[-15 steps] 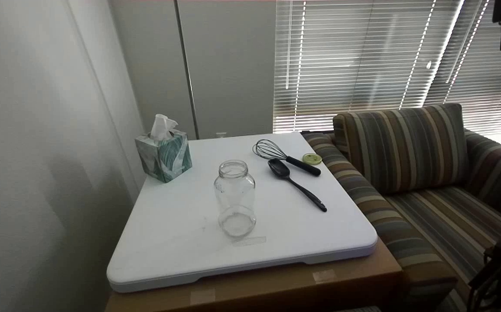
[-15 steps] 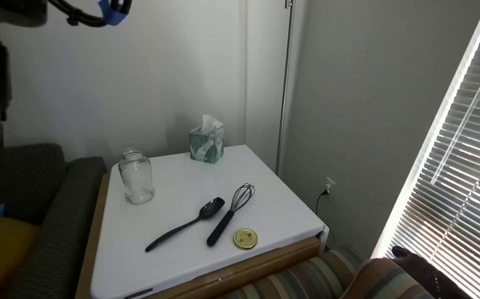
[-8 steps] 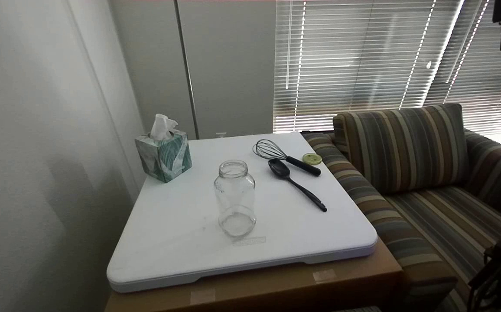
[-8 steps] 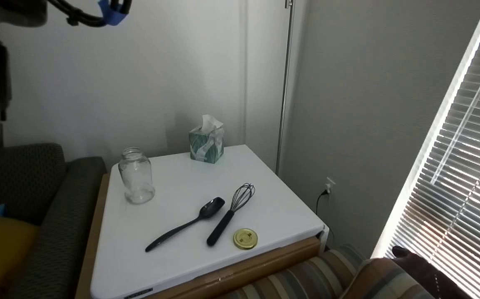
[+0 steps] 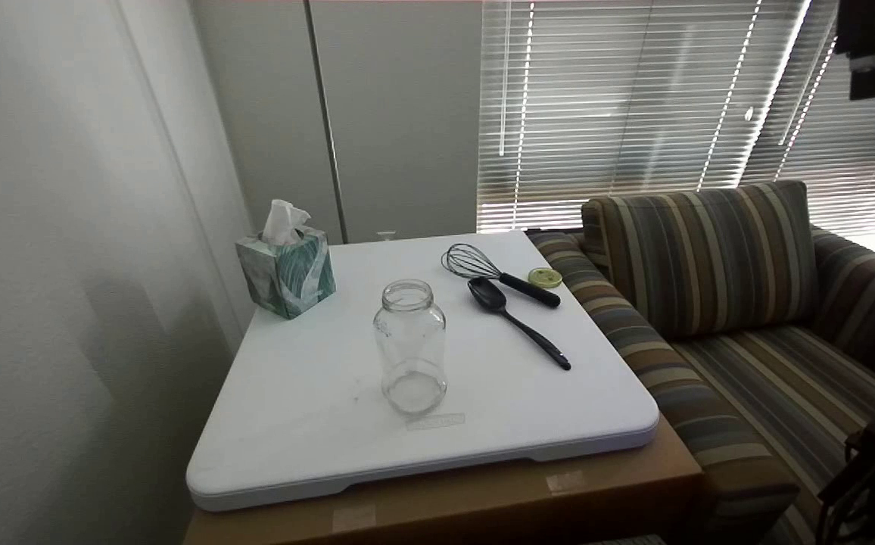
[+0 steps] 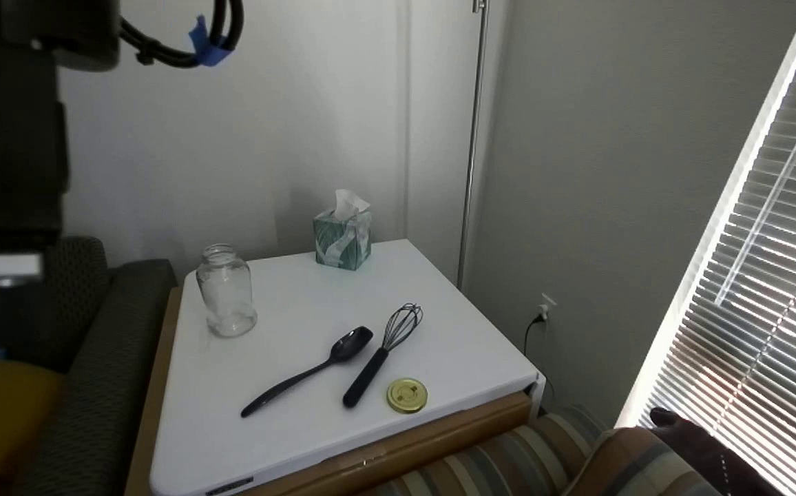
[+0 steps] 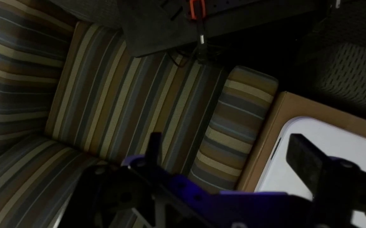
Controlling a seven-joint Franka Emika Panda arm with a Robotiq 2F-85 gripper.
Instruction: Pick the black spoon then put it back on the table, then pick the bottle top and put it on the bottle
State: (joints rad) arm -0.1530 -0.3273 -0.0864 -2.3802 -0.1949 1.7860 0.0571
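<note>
Picking the black spoon (image 6: pixel 322 366) seems the step — fingers (image 7: pixel 304 161) apart, needing next to swing across and descend.

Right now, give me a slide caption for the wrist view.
Open, empty gripper with a striped armchair beyond it and a corner of the white table at the picture's lower right.

In both exterior views we look down on the tabletop (image 5: pixel 286 431) from different sides; at the wrist, past the near claw (image 7: pixel 226 140), we face down onto striped seating (image 7: pixel 119 101), tabletop lower right.
</note>
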